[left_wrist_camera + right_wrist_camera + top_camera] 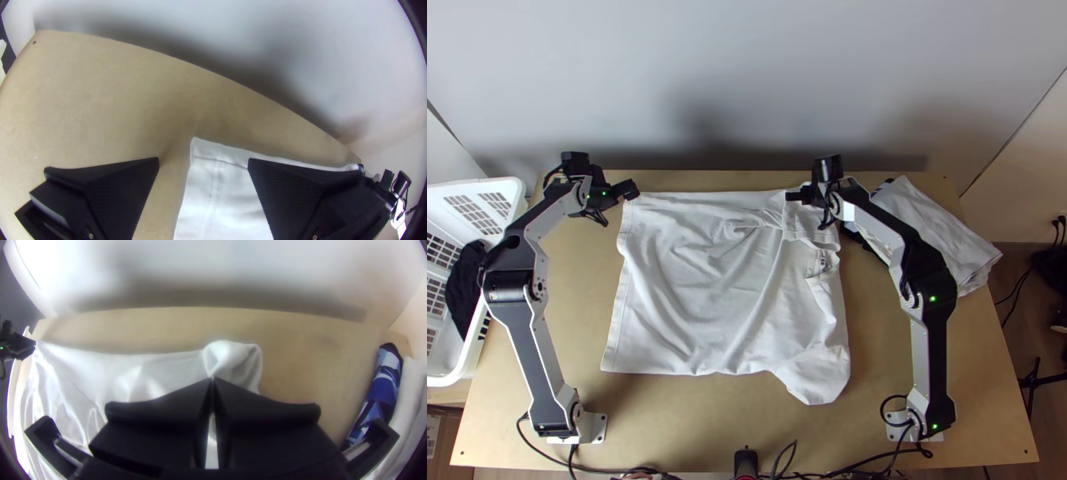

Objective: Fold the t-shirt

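Wooden worktop [883,344] under a white t-shirt [691,304], likely soft and light; your right pincer [212,378] grips its far edge; pinch its far-left corner with your open left pincer [203,159].

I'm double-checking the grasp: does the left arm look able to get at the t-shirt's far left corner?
Probably yes: the left gripper is open there, its fingers astride the side edge of the t-shirt, and nothing appears to cover the corner.
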